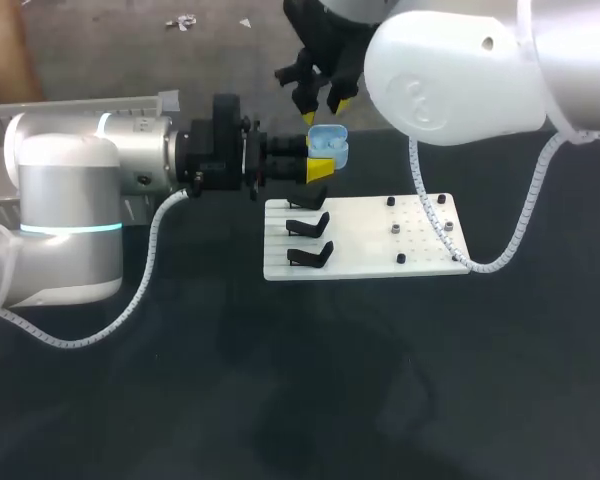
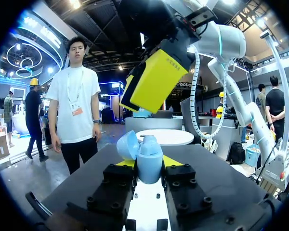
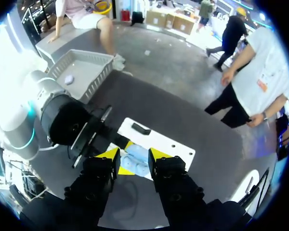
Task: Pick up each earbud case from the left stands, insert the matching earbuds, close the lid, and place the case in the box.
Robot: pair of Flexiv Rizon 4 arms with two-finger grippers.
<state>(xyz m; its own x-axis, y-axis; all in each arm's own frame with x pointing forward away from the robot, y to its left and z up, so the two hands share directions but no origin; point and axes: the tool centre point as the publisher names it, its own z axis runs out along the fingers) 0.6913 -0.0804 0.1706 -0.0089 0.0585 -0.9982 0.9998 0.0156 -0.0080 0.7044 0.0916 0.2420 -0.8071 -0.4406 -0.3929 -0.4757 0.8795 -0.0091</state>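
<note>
The right gripper (image 1: 327,108) hangs open above the open-lidded blue case (image 1: 328,145) clamped in the left gripper (image 2: 149,164).

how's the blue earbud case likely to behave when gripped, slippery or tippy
The case looks smooth and rounded, so it is probably slippery and could twist between the left fingers clamping its sides. Its lid stands open on a hinge, so a nudge would likely swing it shut. It looks like small plastic, so probably light.
</note>
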